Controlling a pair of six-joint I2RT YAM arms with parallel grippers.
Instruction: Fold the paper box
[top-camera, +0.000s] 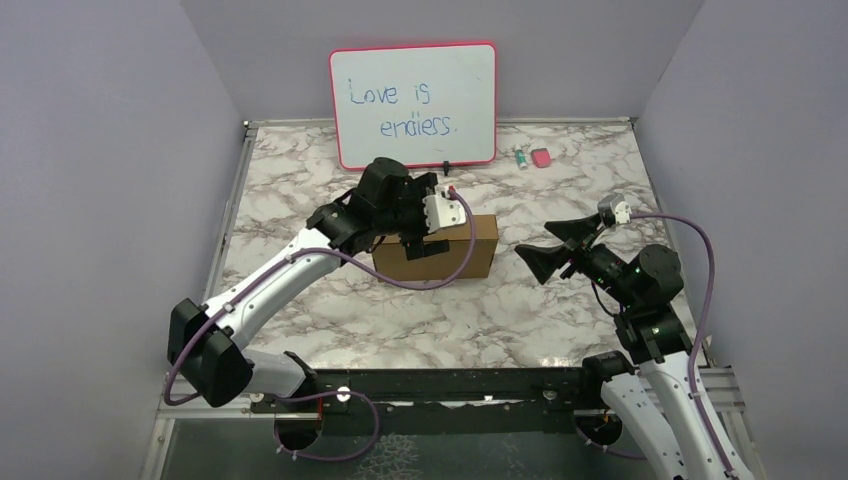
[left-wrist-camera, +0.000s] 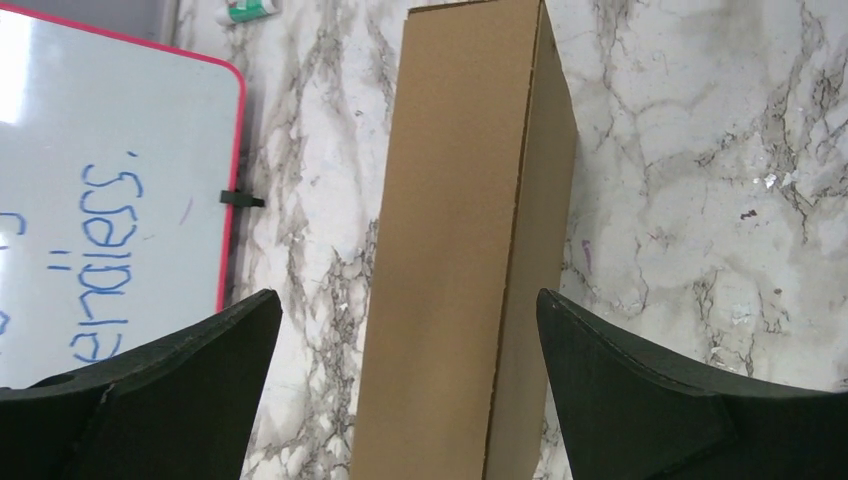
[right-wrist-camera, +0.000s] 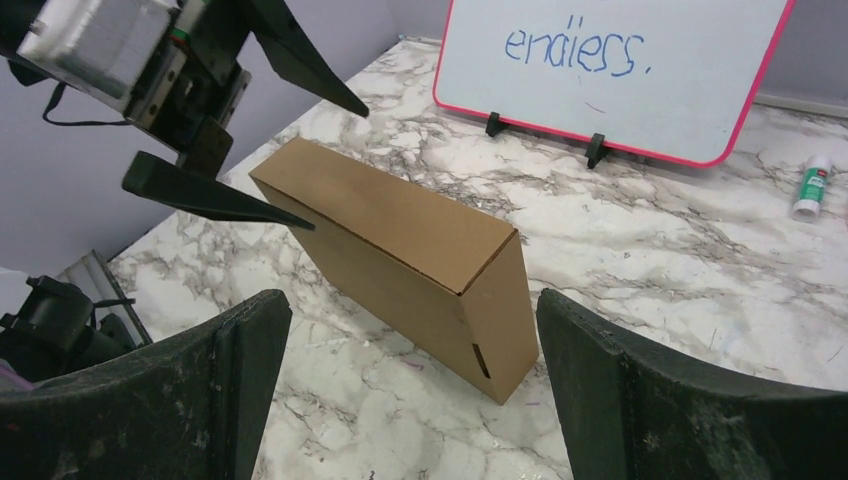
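Paper box (top-camera: 476, 245) — left end hidden under left tool (top-camera: 430, 228), overhead

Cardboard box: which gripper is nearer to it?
Left. The left gripper hovers open over the box's left end; the right gripper sits open, clear of its right end.

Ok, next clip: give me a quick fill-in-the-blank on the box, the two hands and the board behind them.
1. The paper box is closed up and made of plain ____ cardboard.
2. The left hand hangs over the box with its jaws ____.
3. The right hand, off to the side of the box, is holding ____.
4. The whiteboard behind has a ____ frame.
Missing words: brown; open; nothing; pink.
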